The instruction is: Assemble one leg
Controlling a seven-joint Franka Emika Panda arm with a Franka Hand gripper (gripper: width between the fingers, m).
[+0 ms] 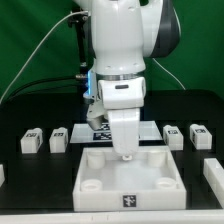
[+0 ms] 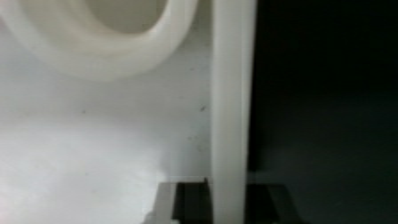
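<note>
While the gripper [image 1: 124, 150] points straight down on the panel [image 1: 130, 188], lower centre of the exterior view, its jaws are lost against white plastic. It is nearly closed and most likely holds the panel's rim. Nearest leg [image 1: 172, 136] lies mid right on the table [image 1: 40, 165]; other legs [image 1: 58, 138] lie mid left and further right. My read: keep hold of the panel's rim and slide it right, up against the block. Marker board [image 1: 150, 130] behind and a block [image 1: 212, 168] at the right edge crowd the path. Wrist view: socket [image 2: 107, 45] rim upper left, white vertical strip down the middle, dark beyond, no leg seen.
</note>
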